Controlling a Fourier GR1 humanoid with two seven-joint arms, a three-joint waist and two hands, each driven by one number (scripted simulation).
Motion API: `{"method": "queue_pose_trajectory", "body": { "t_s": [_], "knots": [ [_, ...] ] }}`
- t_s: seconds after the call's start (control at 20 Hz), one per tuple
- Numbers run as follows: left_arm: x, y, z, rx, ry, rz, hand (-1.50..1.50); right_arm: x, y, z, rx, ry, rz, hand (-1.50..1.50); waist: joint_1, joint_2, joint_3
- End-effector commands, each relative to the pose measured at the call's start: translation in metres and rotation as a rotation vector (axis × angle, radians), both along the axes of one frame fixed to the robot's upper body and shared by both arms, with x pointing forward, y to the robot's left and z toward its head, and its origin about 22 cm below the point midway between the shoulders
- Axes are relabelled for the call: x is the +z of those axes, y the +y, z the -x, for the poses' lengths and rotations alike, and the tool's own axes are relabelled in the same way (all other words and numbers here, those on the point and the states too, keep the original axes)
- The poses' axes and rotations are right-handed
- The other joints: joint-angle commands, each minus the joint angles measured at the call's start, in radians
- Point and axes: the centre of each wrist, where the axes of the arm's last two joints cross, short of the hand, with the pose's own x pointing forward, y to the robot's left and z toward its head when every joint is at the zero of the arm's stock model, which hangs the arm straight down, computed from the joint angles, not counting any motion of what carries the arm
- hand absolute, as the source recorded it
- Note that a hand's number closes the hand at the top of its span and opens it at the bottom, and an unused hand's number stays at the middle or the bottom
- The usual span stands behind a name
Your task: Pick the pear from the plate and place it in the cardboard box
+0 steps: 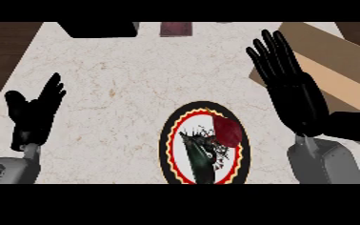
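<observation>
A round plate point(169, 143) with a black rim and a yellow and red ring lies at the counter's near middle. On its right part sits a dark red, rounded pear point(226, 129). The tan cardboard box point(330, 59) stands at the far right, partly behind my right hand. My right hand point(292, 93) hovers open with straight fingers pointing away, to the right of the plate and apart from the pear. At the left edge my left hand point(32, 112) rests open, fingers up, well away from the plate.
A black object point(98, 29) and a small dark maroon one point(175, 29) sit at the counter's far edge. Dark wood point(13, 47) borders the pale stone counter on the left.
</observation>
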Motion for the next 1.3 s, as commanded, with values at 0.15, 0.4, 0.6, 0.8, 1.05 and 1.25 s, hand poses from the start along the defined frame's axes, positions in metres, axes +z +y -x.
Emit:
{"method": "queue_pose_trajectory", "body": {
  "t_s": [0.15,0.4,0.6,0.8,1.05,1.25],
  "knots": [
    [0.049,-0.028,-0.021,-0.302,-0.288,-0.162,0.0,0.062,-0.049,-0.037,0.046,-0.136,0.151,-1.5,-0.006,0.001,-0.039],
    [0.061,-0.063,-0.023,-0.528,-0.384,-0.158,0.0,0.071,-0.097,-0.054,0.055,-0.142,0.616,-1.5,0.012,0.014,-0.038],
    [0.057,-0.069,-0.025,-0.564,-0.406,-0.161,0.0,0.042,-0.105,-0.068,0.135,-0.303,0.639,-1.5,0.026,0.014,-0.036],
    [0.056,-0.058,-0.024,-0.565,-0.391,-0.159,0.0,0.048,-0.107,-0.071,0.242,-0.459,0.793,-1.5,0.029,0.01,-0.036],
    [0.057,-0.066,-0.014,-0.569,-0.391,-0.146,0.0,0.066,-0.101,-0.08,0.314,-0.526,1.039,-1.5,0.026,-0.001,-0.038],
    [0.045,-0.067,-0.021,-0.546,-0.385,-0.164,0.0,0.074,-0.06,-0.071,0.431,-0.59,1.262,-1.5,0.003,-0.005,-0.04]
  ]
}}
